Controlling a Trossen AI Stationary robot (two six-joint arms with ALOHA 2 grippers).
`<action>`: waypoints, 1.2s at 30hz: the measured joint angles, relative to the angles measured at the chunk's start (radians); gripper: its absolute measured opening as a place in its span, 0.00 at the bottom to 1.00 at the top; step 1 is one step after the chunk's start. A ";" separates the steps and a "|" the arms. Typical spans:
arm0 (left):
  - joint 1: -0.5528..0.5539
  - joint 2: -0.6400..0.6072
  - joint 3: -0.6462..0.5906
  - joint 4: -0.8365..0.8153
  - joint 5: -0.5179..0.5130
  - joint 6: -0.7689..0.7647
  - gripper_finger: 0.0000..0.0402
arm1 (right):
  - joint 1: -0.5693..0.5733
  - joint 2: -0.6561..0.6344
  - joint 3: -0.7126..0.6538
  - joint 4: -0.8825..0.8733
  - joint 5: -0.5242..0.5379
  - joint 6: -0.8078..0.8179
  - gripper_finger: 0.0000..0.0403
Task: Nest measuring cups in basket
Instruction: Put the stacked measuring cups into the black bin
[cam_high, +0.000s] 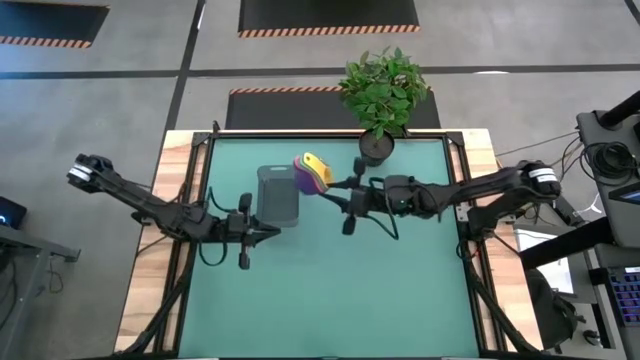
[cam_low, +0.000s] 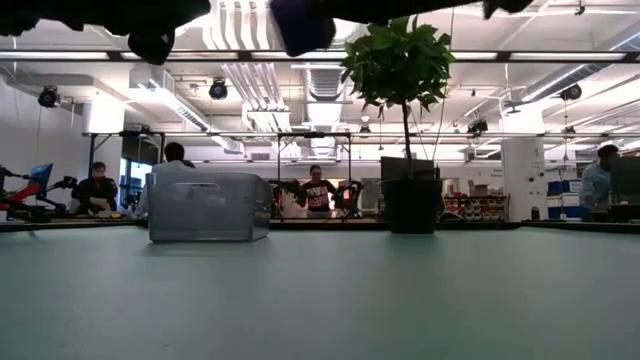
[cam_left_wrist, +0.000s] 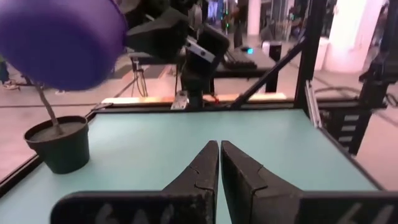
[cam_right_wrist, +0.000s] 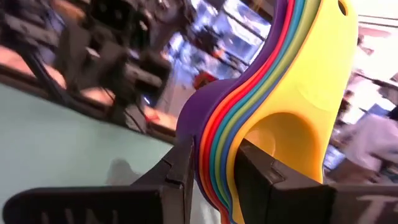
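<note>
The right gripper is clamped on the nested stack of plastic measuring cups, its two dark fingers pinching the layered walls of the bowls. The stack is smooth and glossy: a yellow scoop on the inner side, a purple bowl on the outer side, thin edges of red, orange, green and blue banded between them. From above, the stack hangs over the mat just beside the small dark grey rectangular basket with rounded corners, not inside it.

The left gripper waits near the basket's other side with its fingers pressed together; its camera catches the purple bowl's underside, cut off at the frame's edge.

The teal matte table mat sits in a black frame on a pale wooden table. A leafy green plant in a black round pot stands at the mat's far edge.

At table height the basket looks translucent grey, and the arms appear only as dark cut-off shapes along the top. Beyond lies a bright workshop hall with ceiling ducts, strip lights and several people at benches, too far to make out.
</note>
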 joint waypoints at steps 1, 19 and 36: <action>-0.001 0.002 -0.013 0.028 0.000 -0.004 0.00 | -0.009 0.021 0.000 0.037 -0.030 0.014 0.19; -0.002 0.010 -0.030 0.046 -0.003 -0.022 0.00 | -0.061 0.278 0.127 0.202 -0.119 0.009 0.19; -0.002 0.014 -0.030 0.045 -0.003 -0.022 0.00 | -0.065 0.276 0.143 0.172 -0.120 0.008 0.19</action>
